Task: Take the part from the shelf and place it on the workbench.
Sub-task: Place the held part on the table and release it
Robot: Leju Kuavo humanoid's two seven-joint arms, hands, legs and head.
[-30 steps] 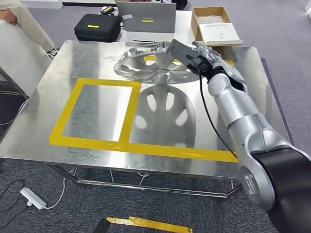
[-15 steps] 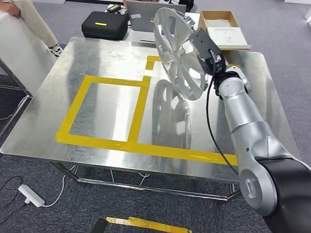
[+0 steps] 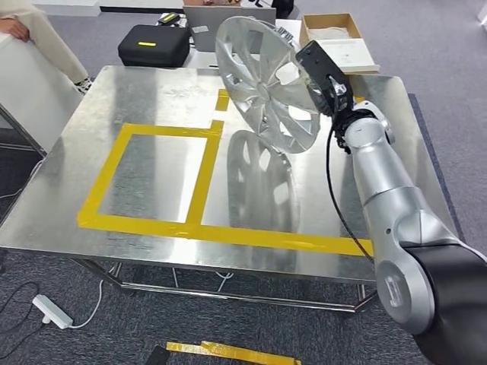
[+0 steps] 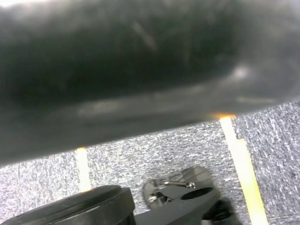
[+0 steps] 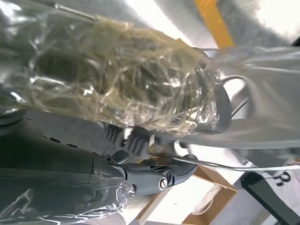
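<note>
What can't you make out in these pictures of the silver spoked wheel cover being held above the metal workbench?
- Right hand: in the head view its fingers are behind the silver spoked wheel cover; in the right wrist view, crinkled clear plastic wrap hides the grip.
- Left hand: the left wrist view is blurred and taken up by a dark body part.
- Grey laptop: the cover hides part of it.

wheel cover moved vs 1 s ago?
Yes. The wheel cover, held by the right hand, was nearly flat in the air above the far part of the workbench; now it is tilted nearly upright.
</note>
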